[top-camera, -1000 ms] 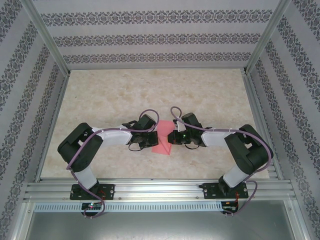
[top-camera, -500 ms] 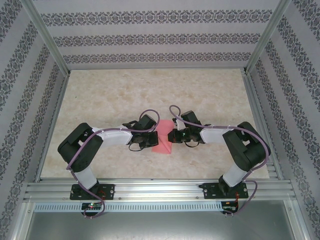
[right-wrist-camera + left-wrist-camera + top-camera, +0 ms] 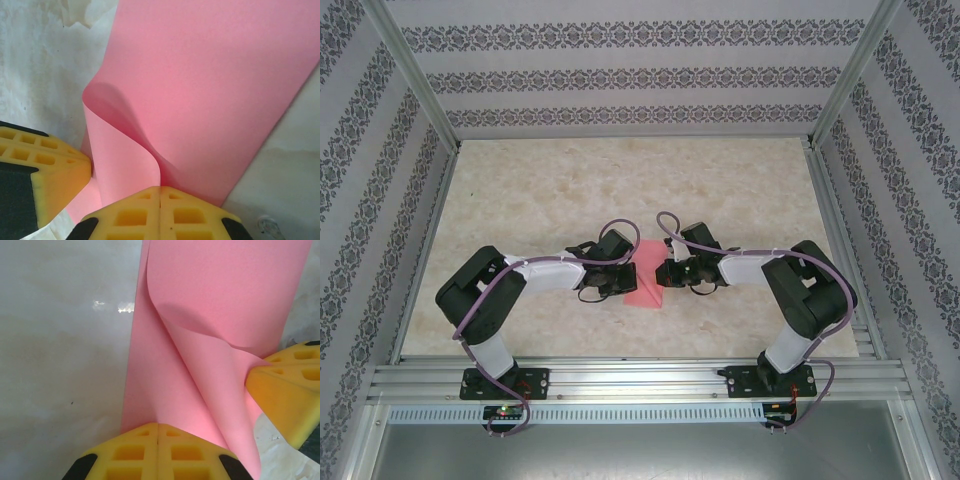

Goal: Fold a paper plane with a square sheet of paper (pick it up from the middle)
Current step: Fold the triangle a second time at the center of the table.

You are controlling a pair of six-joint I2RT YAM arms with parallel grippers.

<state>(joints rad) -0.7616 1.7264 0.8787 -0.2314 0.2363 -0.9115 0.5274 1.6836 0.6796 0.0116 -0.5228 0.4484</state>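
The square sheet of paper (image 3: 644, 285) lay just toward 6 o'clock of the table's (image 3: 570, 180) middle, one flap curling up off the surface. The left gripper (image 3: 158, 426), at the sheet's 9 o'clock, had its jaws fully closed, pressing down on the sheet's lower layer. The right gripper (image 3: 160, 189), at 3 o'clock, was clamped tight on the curled fold.

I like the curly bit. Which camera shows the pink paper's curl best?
Left wrist: the pink paper curls close and clear, end to end. Right wrist shows a shorter stretch; the top view shows a small flat-looking patch.
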